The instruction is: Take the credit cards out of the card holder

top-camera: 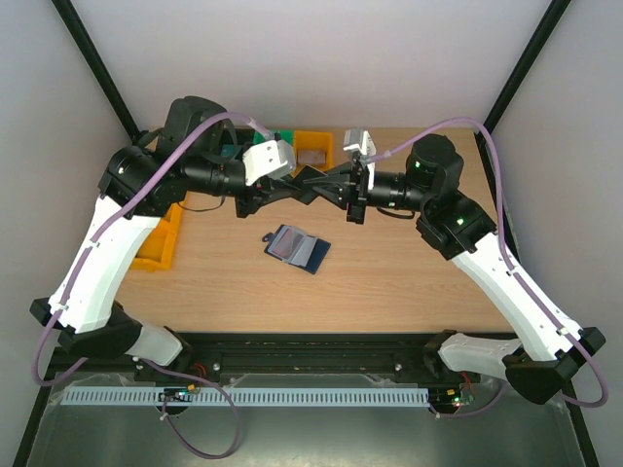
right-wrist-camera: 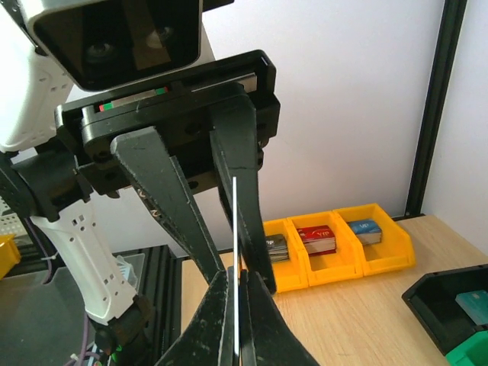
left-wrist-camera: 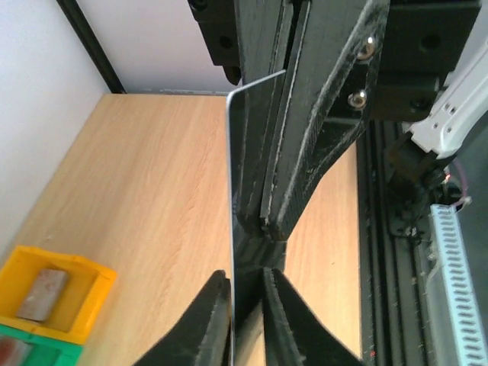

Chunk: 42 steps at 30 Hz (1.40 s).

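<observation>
The dark navy card holder (top-camera: 297,248) lies open on the table, with a pinkish card face showing in its left half. Both grippers meet in the air above and behind it. My right gripper (top-camera: 333,181) (right-wrist-camera: 238,273) (top-camera: 319,185) is shut on a thin credit card (right-wrist-camera: 236,221) that stands edge-on. The same card (left-wrist-camera: 235,152) runs between the fingers of my left gripper (left-wrist-camera: 245,274). It lies against one left finger, and a narrow gap shows to the other, so the left jaws look slightly open.
Three yellow bins (right-wrist-camera: 335,263) with stacks of cards stand at the table's left edge (top-camera: 161,243). A yellow bin (top-camera: 313,148) and a green bin (top-camera: 284,136) stand at the back. A black bin (right-wrist-camera: 450,305) lies near them.
</observation>
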Tool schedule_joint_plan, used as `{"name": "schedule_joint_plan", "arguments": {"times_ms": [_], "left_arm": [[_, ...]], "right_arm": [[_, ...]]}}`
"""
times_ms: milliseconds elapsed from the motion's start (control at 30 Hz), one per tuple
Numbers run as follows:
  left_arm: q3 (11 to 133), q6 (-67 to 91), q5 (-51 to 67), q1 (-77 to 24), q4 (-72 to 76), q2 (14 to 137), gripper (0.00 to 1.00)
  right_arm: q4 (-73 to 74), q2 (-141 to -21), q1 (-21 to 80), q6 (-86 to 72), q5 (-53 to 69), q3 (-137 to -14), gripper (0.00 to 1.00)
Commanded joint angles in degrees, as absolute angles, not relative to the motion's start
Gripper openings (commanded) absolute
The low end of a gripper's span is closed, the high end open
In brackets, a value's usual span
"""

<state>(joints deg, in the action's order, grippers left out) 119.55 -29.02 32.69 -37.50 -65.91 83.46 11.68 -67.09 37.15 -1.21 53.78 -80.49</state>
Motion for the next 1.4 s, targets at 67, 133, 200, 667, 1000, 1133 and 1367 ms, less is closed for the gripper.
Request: {"name": "schedule_joint_plan", "arguments": {"times_ms": [67,133,200,667,1000,1133,1367], "left_arm": [[118.52,-27.61,35.33,-37.79,-64.08,82.62,0.03],[118.47,-27.28,35.68,-37.79,-64.16,82.47,0.02],[118.47,-26.59,33.41,-37.79,-64.16,82.26,0.02],[84.45,-30.53,-28.68,-22.98,-59.49,78.32,0.02],[61.75,-36.12,-51.29,3.73,-38.8,76.42,0.02],[57.71,-35.04,-49.23,8.05,-35.03,80.06,0.02],[57.07,-36.01,-49.12,10.61,-28.35,83.48,0.02]], "right_arm": [[9.71,-66.73,37.27,-1.88,56.3,-79.96,0.02],[9.61,-66.14,37.27,-1.64,55.55,-79.16,0.02],[8.47,-65.18,37.27,-2.73,52.06,-78.27,0.12],[11.74,-68.16,35.11,-13.86,9.2,-77.04,0.99],[12.48,-67.85,34.98,-12.5,8.7,-75.39,0.99],[12.61,-69.19,34.98,-12.76,10.37,-76.27,0.99],[13.05,-69.2,34.98,-12.51,11.09,-76.18,0.99]]}}
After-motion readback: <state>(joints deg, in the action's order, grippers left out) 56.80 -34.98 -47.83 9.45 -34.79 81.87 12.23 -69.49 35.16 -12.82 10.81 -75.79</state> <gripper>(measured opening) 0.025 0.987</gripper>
